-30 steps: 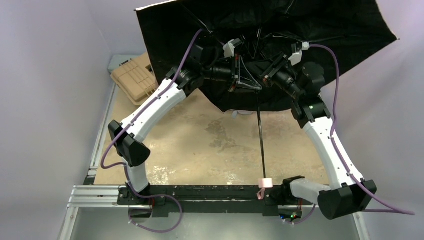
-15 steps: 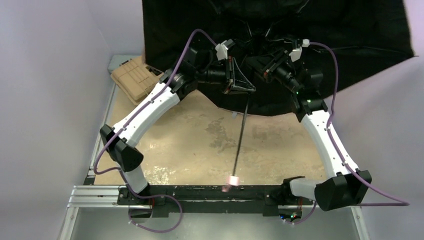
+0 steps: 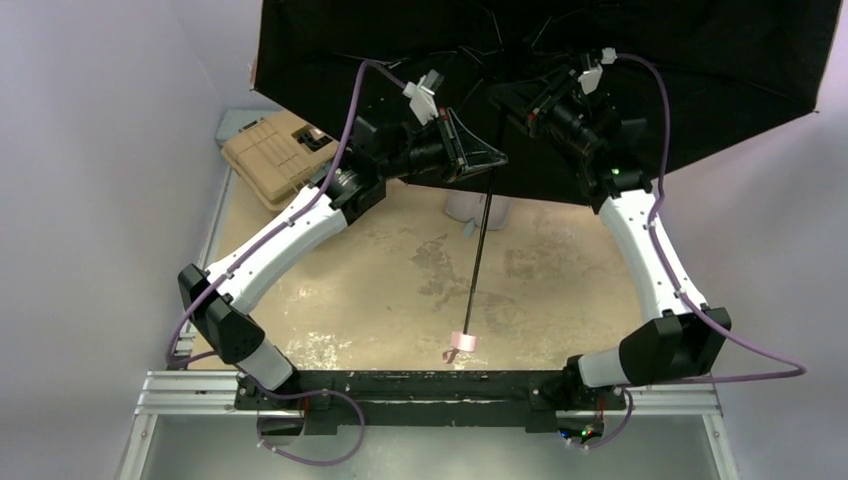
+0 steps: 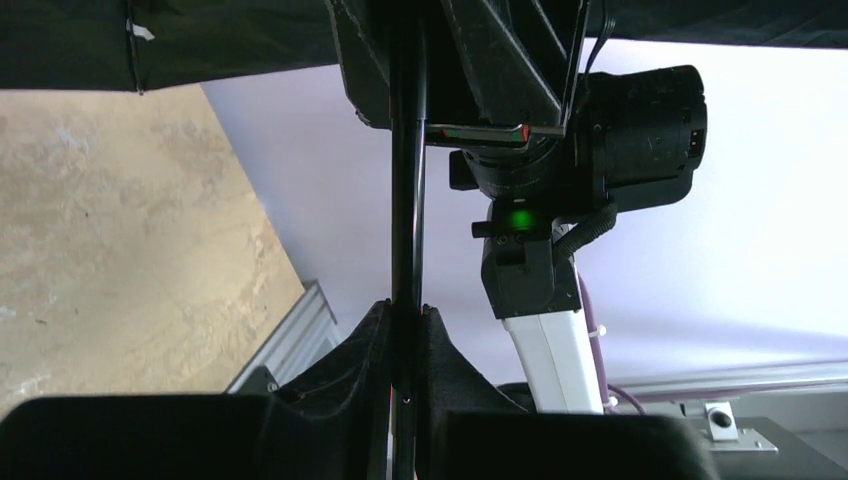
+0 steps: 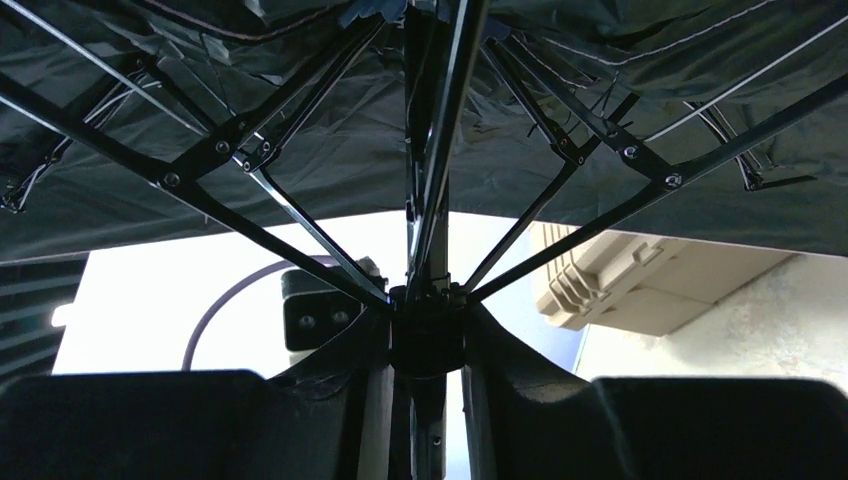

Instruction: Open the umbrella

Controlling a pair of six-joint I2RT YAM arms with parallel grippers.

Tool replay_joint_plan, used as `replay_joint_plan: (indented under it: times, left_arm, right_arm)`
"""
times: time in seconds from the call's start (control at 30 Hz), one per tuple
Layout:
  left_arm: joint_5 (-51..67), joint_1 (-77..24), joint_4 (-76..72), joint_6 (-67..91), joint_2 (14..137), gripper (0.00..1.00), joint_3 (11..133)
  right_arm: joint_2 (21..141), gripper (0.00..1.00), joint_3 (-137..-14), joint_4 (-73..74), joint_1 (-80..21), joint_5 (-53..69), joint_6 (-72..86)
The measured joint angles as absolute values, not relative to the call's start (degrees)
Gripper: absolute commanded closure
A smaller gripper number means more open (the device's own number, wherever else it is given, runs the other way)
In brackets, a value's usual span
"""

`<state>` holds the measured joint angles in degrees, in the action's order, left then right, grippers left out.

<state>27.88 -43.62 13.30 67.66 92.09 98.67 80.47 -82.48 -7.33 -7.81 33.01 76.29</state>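
Note:
The umbrella's black-lined canopy (image 3: 680,60) is spread wide across the far side of the table. Its thin black shaft (image 3: 480,250) slants down toward me and ends in the small pink handle (image 3: 464,343), which hangs above the tabletop. My left gripper (image 3: 497,160) is shut on the shaft (image 4: 405,200) just under the canopy, with the fingers (image 4: 445,345) pinching it from both sides. My right gripper (image 3: 512,98) is higher up, shut on the black runner hub (image 5: 428,335), from which the ribs (image 5: 250,165) fan out. The outer fabric is hidden.
A tan hard-shell toolbox (image 3: 275,150) lies at the far left, partly under the canopy's edge, and also shows as the toolbox (image 5: 640,280) in the right wrist view. A pale object (image 3: 478,205) lies under the canopy. A black rail (image 3: 400,385) runs along the near edge.
The canopy has spread wider and flatter. The right gripper has shifted away from me with it, and the shaft has swung so that the pink handle moved left and off the rail.

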Motion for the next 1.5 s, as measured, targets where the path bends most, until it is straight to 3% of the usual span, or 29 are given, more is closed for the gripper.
replay_joint_plan:
  times: [0.37, 0.63, 0.77, 0.8, 0.93, 1.0, 1.13, 1.5]
  left_arm:
    - [16.05, -46.78, 5.39, 66.59, 86.32, 1.00, 92.23]
    - [29.17, -54.72, 19.20, 64.58, 78.91, 1.00, 84.34]
    - [33.50, -56.55, 25.19, 63.31, 79.55, 0.99, 83.64]
    - [33.93, -56.47, 26.61, 62.74, 80.03, 0.89, 84.51]
    - [34.52, -55.53, 31.40, 60.31, 82.52, 0.34, 90.98]
    - [34.44, -54.48, 32.71, 58.61, 83.11, 0.19, 94.43]
    - [34.54, -50.52, 38.15, 56.05, 82.96, 0.12, 101.25]
    - [38.48, -40.38, 44.25, 48.53, 82.94, 0.11, 116.01]
  right_arm:
    - [88.29, 1.00, -97.65, -6.44, -7.49, 29.02, 79.75]
    - [101.49, 1.00, -118.58, -9.17, 2.72, 3.49, 81.80]
    - [102.45, 1.00, -118.93, -10.28, 5.08, -2.39, 82.32]
    - [101.67, 1.00, -117.38, -10.81, 5.10, -2.57, 82.30]
    - [97.10, 1.00, -109.60, -12.88, 4.51, -1.93, 81.76]
    - [94.35, 1.00, -105.73, -13.19, 4.51, -0.14, 81.49]
    - [90.94, 1.00, -101.75, -13.93, 3.99, 2.55, 80.75]
    - [88.31, 1.00, -100.31, -11.00, 3.57, 6.20, 78.43]
